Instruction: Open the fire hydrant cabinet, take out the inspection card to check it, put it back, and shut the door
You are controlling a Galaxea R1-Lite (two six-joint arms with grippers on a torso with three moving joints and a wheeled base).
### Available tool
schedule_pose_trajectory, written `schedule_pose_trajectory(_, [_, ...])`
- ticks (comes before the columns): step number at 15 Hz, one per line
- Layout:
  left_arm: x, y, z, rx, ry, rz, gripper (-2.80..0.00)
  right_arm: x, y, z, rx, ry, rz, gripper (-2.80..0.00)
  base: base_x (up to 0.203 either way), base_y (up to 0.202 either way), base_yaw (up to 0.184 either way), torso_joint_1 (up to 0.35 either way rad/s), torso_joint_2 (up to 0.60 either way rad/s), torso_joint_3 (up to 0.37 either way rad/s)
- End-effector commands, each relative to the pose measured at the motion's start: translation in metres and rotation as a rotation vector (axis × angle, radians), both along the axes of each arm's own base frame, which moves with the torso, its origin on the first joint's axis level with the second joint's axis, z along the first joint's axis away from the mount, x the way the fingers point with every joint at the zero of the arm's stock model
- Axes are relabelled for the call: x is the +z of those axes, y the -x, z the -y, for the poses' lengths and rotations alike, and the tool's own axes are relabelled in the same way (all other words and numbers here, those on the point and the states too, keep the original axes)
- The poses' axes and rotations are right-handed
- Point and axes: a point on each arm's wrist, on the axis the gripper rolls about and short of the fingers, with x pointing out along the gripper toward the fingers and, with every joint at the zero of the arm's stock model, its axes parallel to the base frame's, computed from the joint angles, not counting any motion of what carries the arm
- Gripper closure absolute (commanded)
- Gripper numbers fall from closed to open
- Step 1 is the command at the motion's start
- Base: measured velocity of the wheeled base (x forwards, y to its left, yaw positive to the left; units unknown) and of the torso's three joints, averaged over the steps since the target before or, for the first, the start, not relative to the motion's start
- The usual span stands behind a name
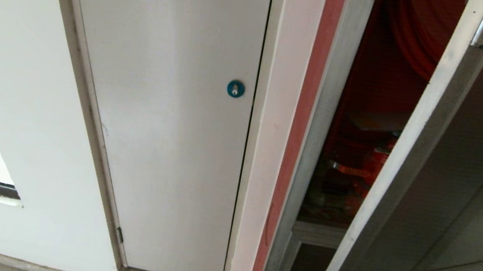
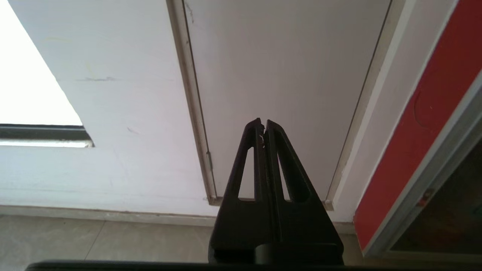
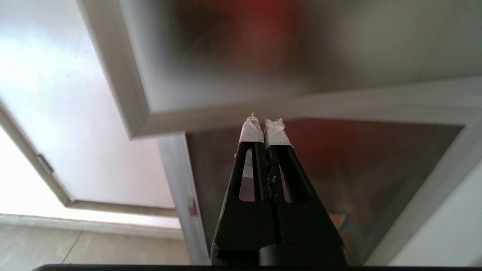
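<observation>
Fire hydrant cabinet [image 1: 354, 137]: at right, red interior exposed. Door [image 1: 443, 182]: glass, silver-framed, ajar, swung partway outward. Inspection card: partly visible on the door. Right end effector [image 3: 264, 126]: fingers together, empty, low by the door's bottom corner. Left end effector [image 2: 263, 123]: pinched closed, empty, facing white panel [image 1: 164, 110]. Advice: widen door from its free edge before reaching inside.
</observation>
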Motion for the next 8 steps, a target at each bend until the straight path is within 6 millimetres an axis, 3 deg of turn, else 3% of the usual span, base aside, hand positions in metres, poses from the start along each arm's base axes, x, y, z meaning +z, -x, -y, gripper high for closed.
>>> schedule_pose_trajectory(1, [0.0000, -0.0001, 0.0000, 0.000, 0.000, -0.001, 0.00, -0.0012, -0.0004, 0.0000, 0.001, 0.000, -0.005, 0.00, 0.202, 0.000, 0.001, 0.003, 0.00, 0.003])
schedule_pose_trajectory(6, [0.0000, -0.0001, 0.0000, 0.000, 0.000, -0.001, 0.00, -0.0012, -0.0004, 0.0000, 0.001, 0.000, -0.004, 0.00, 0.195, 0.000, 0.000, 0.003, 0.00, 0.002])
schedule_pose_trajectory(8, [0.0000, -0.0001, 0.0000, 0.000, 0.002, -0.001, 0.00, -0.0012, -0.0004, 0.0000, 0.001, 0.000, -0.005, 0.00, 0.126, 0.000, -0.001, 0.010, 0.01, 0.002])
